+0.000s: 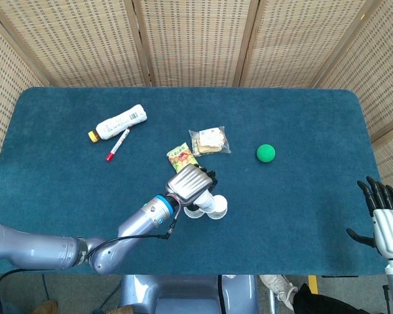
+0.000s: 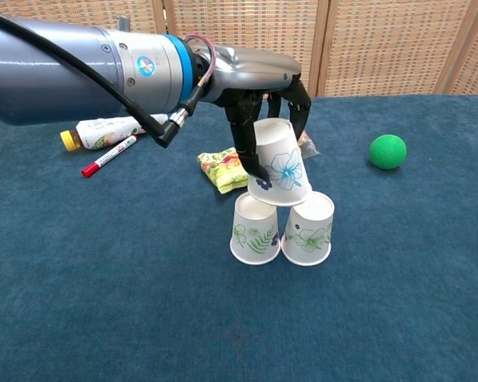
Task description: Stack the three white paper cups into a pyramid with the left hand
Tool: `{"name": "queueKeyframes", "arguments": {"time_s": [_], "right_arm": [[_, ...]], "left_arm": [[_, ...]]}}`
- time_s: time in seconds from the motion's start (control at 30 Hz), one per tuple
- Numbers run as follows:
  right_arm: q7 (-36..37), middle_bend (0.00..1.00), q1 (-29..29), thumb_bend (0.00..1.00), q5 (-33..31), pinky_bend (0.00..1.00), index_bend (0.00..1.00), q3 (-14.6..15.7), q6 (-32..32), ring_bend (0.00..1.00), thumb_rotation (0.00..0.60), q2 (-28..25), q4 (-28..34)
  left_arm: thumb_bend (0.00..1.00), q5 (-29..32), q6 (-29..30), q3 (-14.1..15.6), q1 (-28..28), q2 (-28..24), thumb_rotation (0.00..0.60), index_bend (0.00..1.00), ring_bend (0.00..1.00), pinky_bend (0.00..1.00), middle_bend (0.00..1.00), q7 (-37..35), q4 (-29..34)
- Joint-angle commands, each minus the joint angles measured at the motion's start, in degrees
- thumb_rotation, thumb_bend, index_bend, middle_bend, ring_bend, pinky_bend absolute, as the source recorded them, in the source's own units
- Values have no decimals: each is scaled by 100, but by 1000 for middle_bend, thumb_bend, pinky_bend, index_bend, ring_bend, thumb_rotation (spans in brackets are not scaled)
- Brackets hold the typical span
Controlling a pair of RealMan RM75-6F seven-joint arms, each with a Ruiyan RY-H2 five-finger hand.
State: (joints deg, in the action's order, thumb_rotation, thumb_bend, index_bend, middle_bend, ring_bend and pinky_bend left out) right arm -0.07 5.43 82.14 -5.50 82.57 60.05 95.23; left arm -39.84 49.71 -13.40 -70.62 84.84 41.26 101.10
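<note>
Resting third cup (image 2: 280, 165) on pair (image 2: 283, 228)

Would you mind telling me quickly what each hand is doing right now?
Left hand: holding the third paper cup, tilted, over the two base cups.
Right hand: open, fingers spread, holding nothing, at the table's right edge.

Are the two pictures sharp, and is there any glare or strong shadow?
Head view: sharp, even light, faint shadows. Chest view: the left hand holding the flowered white paper cup is crisp, with soft highlights on the shiny silver forearm; no harsh glare.
</note>
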Motion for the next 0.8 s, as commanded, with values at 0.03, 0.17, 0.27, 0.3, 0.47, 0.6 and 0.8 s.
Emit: {"name": "queueKeyframes", "arguments": {"time_s": [0.03, 0.17, 0.27, 0.3, 0.47, 0.6, 0.8], "right_arm": [[16, 0, 3, 0, -9, 0, 0, -4, -7, 0, 600, -2, -7], [50, 0, 1, 0, -17, 0, 0, -11, -6, 0, 600, -14, -17], [90, 0, -12, 0, -35, 0, 0, -26, 17, 0, 600, -28, -18], [99, 0, -13, 0, -37, 0, 0, -28, 19, 0, 600, -33, -17], [118, 0, -9, 0, -49, 0, 0, -31, 4, 0, 600, -37, -27], [146, 0, -11, 0, -61, 0, 0, -38, 1, 0, 600, -44, -41], [185, 0, -29, 0, -42, 0, 0, -39, 37, 0, 600, -64, -38]], "left_arm": [[176, 181, 88, 43, -130, 18, 600, 520, 366, 400, 334, 117, -2], [176, 335, 150, 64, -235, 42, 600, 518, 366, 400, 334, 168, 1], [175, 432, 183, 82, -331, 111, 600, 517, 366, 400, 334, 209, -57], [174, 478, 191, 90, -372, 147, 600, 517, 366, 400, 334, 222, -89], [173, 615, 238, 152, -494, 258, 600, 516, 366, 399, 334, 299, -199], [166, 705, 303, 181, -554, 323, 600, 500, 363, 396, 322, 302, -248], [6, 821, 218, 201, -598, 263, 600, 134, 42, 209, 13, 198, -180]]}}
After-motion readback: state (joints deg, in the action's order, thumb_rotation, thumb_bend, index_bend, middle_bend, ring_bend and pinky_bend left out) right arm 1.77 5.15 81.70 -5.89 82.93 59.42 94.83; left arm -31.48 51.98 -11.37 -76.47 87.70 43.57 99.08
